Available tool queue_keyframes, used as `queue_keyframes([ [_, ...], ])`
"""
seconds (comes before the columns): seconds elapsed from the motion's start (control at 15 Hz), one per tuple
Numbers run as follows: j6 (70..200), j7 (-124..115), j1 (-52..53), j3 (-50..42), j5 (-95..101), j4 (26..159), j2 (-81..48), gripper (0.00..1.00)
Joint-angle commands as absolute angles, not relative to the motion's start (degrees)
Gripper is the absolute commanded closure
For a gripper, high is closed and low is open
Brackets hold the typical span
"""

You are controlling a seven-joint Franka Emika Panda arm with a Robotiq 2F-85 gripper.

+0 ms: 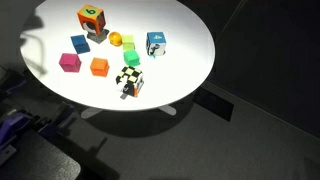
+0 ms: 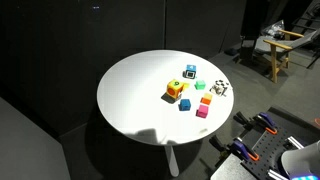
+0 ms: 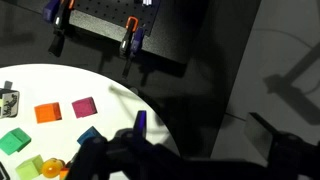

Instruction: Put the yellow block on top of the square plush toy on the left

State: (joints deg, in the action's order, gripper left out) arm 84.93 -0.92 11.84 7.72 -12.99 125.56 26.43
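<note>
Wrist view: yellow block well apart from gripper

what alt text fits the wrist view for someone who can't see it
A white round table at lower left holds small blocks: an orange block, a magenta block, a green block and the yellow block. The dark, blurred tool fills the bottom edge. Clamps sit on a black stand at the top.

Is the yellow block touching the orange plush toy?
It looks so. In an exterior view the yellow block sits right up against the plush toy, with no clear gap between them.
</note>
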Motion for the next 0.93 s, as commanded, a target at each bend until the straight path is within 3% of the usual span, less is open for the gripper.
queue_keyframes([
  [0.0, 84.7, -0.7, 11.0, 8.4, -13.2, 125.4, 26.4, 0.00],
  [0.87, 91.4, -1.5, 9.1, 8.7, -9.7, 126.1, 26.8, 0.00],
])
